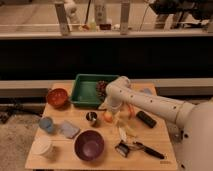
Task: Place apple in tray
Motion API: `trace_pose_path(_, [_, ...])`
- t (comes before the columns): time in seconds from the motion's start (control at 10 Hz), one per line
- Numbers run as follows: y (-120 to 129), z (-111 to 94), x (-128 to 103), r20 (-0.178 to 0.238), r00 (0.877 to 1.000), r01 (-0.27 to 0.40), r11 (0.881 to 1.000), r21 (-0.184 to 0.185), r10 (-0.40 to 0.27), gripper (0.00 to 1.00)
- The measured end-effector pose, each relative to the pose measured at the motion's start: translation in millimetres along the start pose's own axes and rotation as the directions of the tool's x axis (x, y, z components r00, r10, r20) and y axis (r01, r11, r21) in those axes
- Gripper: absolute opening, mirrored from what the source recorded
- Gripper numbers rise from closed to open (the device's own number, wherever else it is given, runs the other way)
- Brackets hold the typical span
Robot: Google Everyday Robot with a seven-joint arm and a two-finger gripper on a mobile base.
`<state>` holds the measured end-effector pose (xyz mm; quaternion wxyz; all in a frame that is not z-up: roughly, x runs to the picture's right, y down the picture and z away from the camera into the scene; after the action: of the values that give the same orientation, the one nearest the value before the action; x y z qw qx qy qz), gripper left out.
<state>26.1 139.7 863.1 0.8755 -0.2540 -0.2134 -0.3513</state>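
The apple (108,116), small and yellow-orange with a red blush, sits on the wooden table just in front of the green tray (82,92). My white arm reaches in from the right and bends down over the tray's near right corner. Its gripper (110,108) hangs directly above the apple, open, with the fingertips close over the fruit and nothing lifted. A dark red lumpy item (101,87) lies in the tray's right end, partly behind the arm.
An orange carrot-like thing (131,111) and a black block (146,119) lie right of the apple. A metal cup (92,118) stands to its left, a purple bowl (89,145) in front. An orange-red bowl (57,97), blue cup (46,124), white cup (42,146) and black-handled tool (145,149) also share the table.
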Motion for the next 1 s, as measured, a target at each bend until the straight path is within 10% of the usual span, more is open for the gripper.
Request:
trace_pose_path(0.7, [9, 13, 11, -0.007, 1.0, -0.021, 0.999, -0.049, 0.02, 0.79])
trace_pose_path(1.0, [9, 17, 12, -0.011, 1.0, -0.027, 0.998, -0.064, 0.026, 0.43])
